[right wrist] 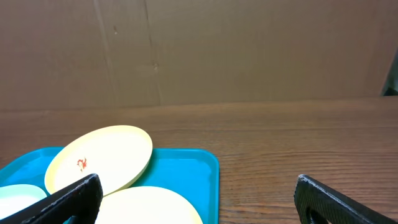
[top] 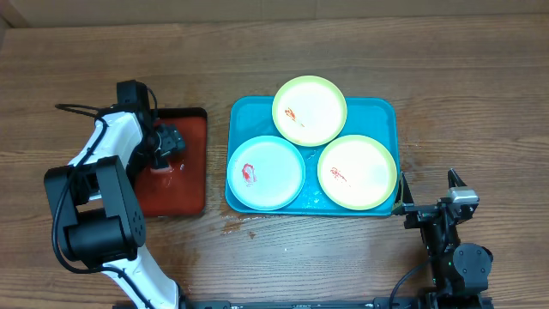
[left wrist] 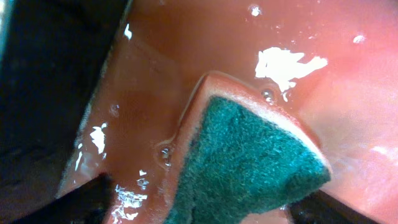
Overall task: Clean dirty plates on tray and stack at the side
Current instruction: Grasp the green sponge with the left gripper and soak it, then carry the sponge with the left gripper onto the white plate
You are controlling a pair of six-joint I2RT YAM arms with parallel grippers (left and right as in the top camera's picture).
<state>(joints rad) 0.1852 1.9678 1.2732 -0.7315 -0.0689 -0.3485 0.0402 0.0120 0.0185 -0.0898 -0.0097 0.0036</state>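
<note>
Right claw (right wrist: pixel 196 199) agape, plates (right wrist: pixel 99 158) front-left

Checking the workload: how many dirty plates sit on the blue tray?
3: a yellow-green plate at the back, a blue plate front left, another yellow-green plate front right. None looks hidden.

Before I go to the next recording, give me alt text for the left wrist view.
A green sponge lies in shallow water in a dark red tray, its edges wet and foamy. The tray's black rim runs down the left side, and dark finger tips show at the bottom corners.
</note>
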